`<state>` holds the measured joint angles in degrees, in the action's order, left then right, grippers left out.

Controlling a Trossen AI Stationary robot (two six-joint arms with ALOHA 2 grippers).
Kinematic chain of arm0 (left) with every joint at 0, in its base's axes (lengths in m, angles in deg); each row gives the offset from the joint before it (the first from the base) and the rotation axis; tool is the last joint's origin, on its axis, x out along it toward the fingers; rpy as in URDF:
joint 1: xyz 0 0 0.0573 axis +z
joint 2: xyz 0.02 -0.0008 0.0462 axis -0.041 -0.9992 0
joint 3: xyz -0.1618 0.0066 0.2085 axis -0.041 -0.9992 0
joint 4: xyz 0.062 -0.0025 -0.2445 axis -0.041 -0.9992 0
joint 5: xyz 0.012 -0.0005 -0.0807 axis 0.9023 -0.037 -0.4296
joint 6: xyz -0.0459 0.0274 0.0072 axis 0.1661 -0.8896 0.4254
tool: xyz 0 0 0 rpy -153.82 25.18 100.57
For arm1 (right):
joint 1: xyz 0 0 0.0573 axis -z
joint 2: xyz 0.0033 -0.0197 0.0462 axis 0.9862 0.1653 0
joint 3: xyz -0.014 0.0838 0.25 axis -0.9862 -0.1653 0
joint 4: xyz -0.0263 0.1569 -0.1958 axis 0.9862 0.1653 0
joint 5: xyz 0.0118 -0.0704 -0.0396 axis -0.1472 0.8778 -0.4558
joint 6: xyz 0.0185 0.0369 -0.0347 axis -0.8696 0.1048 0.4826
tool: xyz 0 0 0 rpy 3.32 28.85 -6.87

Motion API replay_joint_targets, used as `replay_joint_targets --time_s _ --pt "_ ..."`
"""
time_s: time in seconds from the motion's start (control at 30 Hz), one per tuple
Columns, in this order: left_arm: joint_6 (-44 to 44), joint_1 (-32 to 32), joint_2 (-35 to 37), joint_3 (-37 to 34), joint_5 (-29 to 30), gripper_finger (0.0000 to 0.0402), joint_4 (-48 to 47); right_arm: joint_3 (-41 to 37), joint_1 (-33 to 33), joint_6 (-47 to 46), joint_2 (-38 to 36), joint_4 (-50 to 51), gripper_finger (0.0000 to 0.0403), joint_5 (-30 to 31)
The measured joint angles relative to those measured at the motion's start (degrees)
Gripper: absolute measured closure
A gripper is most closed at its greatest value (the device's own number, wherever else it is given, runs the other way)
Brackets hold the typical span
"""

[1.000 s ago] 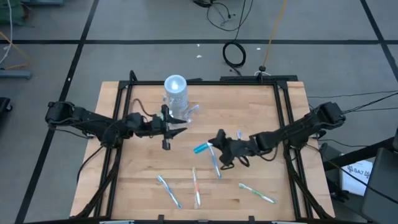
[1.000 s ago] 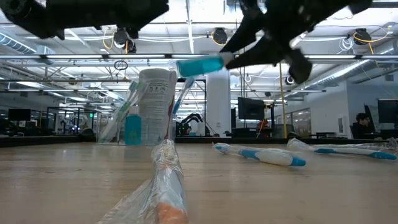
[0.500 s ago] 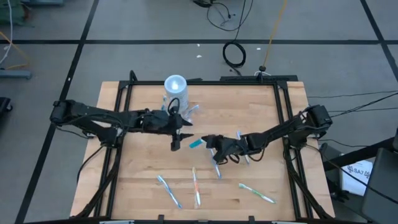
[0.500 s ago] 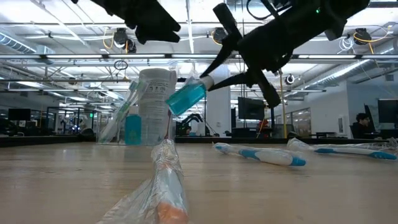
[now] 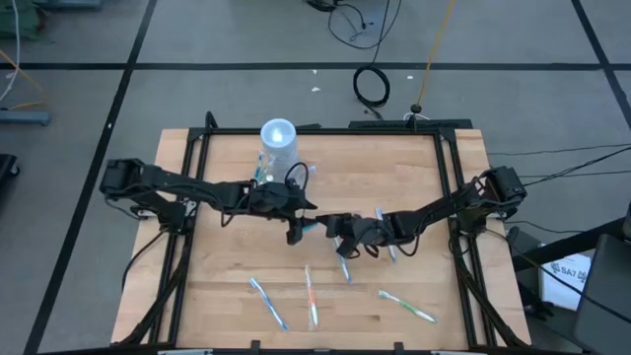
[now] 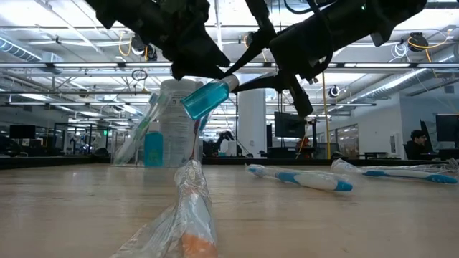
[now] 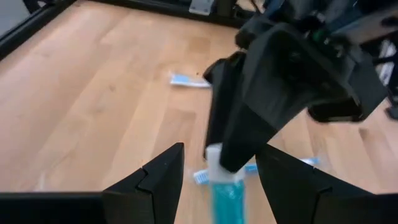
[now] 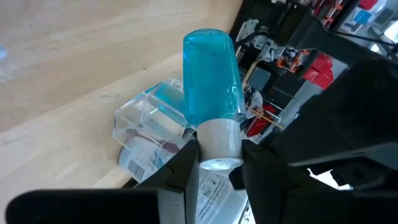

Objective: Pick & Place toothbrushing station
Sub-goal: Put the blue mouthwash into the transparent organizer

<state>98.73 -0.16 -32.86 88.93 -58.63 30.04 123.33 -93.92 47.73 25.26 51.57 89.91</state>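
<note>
The toothbrushing station [image 5: 279,148] stands upright on the table at the far left: a clear cylinder with a pale round top and a low clear tray. It also shows in the low view [image 6: 176,118] and the right wrist view [image 8: 152,121]. My right gripper [image 5: 324,225] is shut on a small teal tube [image 5: 310,226] above mid-table. My left gripper [image 5: 299,225] is open. Its fingers [image 7: 158,183] stand on either side of the tube's teal body [image 7: 229,198], and I see no touch. My right gripper pinches the tube's white cap [image 8: 218,142] between its two fingers [image 8: 186,163]. It comes from the table's right side, slanting down. The tube is lifted clear of the table, and its teal body [image 6: 203,97] tilts down and away from the fingers, toward the table's left.
Several toothbrushes lie on the near half of the table [image 5: 268,302] [image 5: 311,294] [image 5: 406,306], and one [image 5: 342,264] lies under my right arm. A plastic-wrapped one [image 6: 190,208] lies close to the low camera. Black frame rails [image 5: 187,197] edge the table.
My left gripper has gone toward the table's right edge and a little nearer, up to the tube. My right gripper has carried the tube toward the table's left. The tube has tipped from about level to slanting, its teal end lower.
</note>
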Motion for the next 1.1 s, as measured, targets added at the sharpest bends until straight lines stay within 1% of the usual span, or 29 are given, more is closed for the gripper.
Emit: replay_joint_targets --time_s 0.13,0.5,0.7,0.83,0.93,1.0,1.1 --pt "0.96 0.19 -0.22 -0.03 -1.53 0.0199 -0.04 -0.02 0.53 0.14 -0.02 -0.13 0.0311 0.03" --pt "1.84 0.22 -1.24 -0.02 -1.44 0.0199 -0.58 -0.02 0.86 1.15 -0.02 -0.09 0.031 0.01" --pt "2.35 0.24 -4.29 -0.04 -1.23 0.0199 1.08 -0.02 0.88 0.28 -0.02 -0.11 0.031 0.01" --pt "1.54 0.24 -4.62 -0.02 -0.67 0.0199 3.5 -0.02 0.88 0.24 -0.02 -0.09 0.031 0.01" --pt "1.46 0.3 -4.62 -0.02 -0.63 0.02 3.52 -0.02 0.88 0.18 -0.02 -0.09 0.031 0.01" --pt "1.46 0.28 -4.62 -0.02 -0.65 0.0205 3.48 -0.02 0.88 0.11 -0.02 -0.09 0.031 0.01" --pt "1.41 0.31 -4.62 -0.02 -0.63 0.0225 3.28 -0.02 0.87 0.08 -0.02 -0.07 0.031 -0.01"
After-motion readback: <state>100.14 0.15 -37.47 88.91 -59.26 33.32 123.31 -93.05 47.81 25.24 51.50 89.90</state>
